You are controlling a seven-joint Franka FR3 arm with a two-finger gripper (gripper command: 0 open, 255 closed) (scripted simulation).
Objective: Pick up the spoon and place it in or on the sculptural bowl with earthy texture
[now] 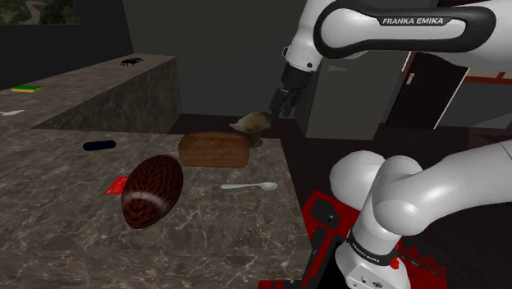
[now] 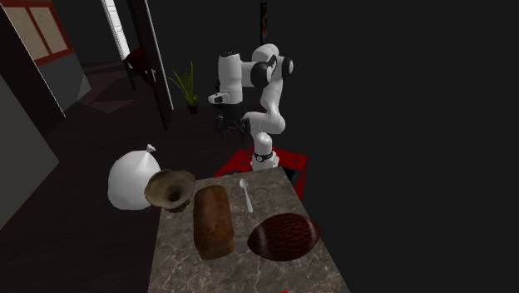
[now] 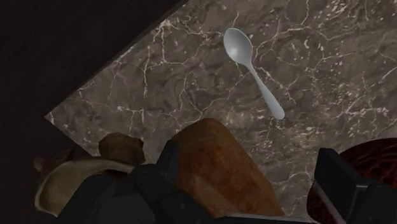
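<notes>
Nearest in the shoulder view is the one white arm (image 1: 410, 189), with FRANKA EMIKA printed in white on the dark band of its upper link; the lettering on its lower link is too small to read. Beyond it spreads the marbled brown desk (image 1: 66, 222), where one brown loaf (image 1: 215, 149) serves as marker for the rest. One pale spoon (image 1: 250, 187) lies flat on the desk just on the near side of the loaf, touching nothing, its bowl end toward the arm's stand. One dark reddish oval thing (image 1: 152, 190) with a scaly surface lies near the loaf, also on its near side but away from the stand, with one small red flat thing (image 1: 115, 185) beside it. One rough tan sculptural bowl (image 1: 250, 123) stands just beyond the loaf's stand-side end, at the desk's corner. The two black fingers (image 3: 337, 178) hang in the air above that end of the loaf, spread apart and clasping nothing. One small blue thing (image 1: 99, 145) lies well to the shoulder view's left of the loaf.
</notes>
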